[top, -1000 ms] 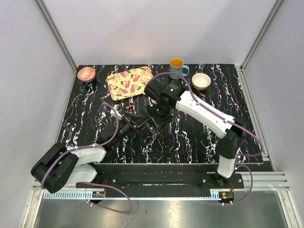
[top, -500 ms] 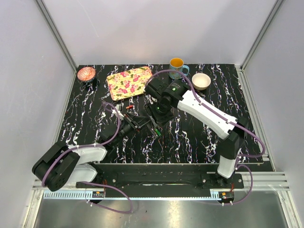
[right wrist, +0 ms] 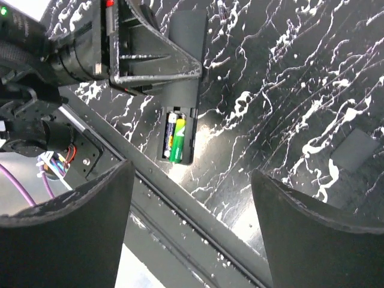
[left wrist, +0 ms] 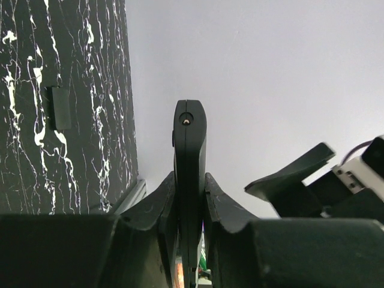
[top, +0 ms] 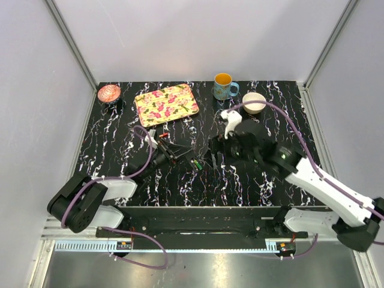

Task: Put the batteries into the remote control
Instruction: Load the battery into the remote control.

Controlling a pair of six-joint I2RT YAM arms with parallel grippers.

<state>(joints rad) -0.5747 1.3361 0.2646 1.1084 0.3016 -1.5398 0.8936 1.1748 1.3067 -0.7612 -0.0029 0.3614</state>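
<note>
Overhead, tabletop (top: 120, 132): black marbled surface. A flowered tray (top: 166, 104), a mug (top: 223, 86), a white bowl (top: 254, 102) and a small pink dish (top: 109, 93) stand along the far edge.
Overhead, left hand (top: 174, 155): clamped on the remote (top: 186, 159), which is held near the middle of the tabletop with a speck of green at its right end.
Overhead, right hand (top: 214, 155): just right of the remote, apart from it, carrying nothing.
Overhead, change: a second ago the right arm hung over the remote with its fingers closer together. It has since swung back to the right and the fingers have spread.
Overhead, loose stock: a red battery (top: 163, 136), as far as it can be made out, lies behind the left hand.
Left wrist, remote (left wrist: 189, 144): seen end-on, pinched between both fingers of the left hand (left wrist: 189, 192).
Left wrist, extra: a small flat dark plate (left wrist: 60, 108) lies on the tabletop, possibly the remote's lid.
Right wrist, right hand (right wrist: 192, 180): fingers wide apart, nothing between them.
Right wrist, remote (right wrist: 186, 30): below and ahead, gripped by the left hand (right wrist: 150, 54), its bay open and facing up.
Right wrist, batteries (right wrist: 175, 138): two side by side in the bay, one green, one paler.
Right wrist, extra: the flat dark plate (right wrist: 354, 150) rests well to the right.
Meaning for the task: the retreat reads as a release. The bay looks filled, and the lid probably remains to be fitted.
</note>
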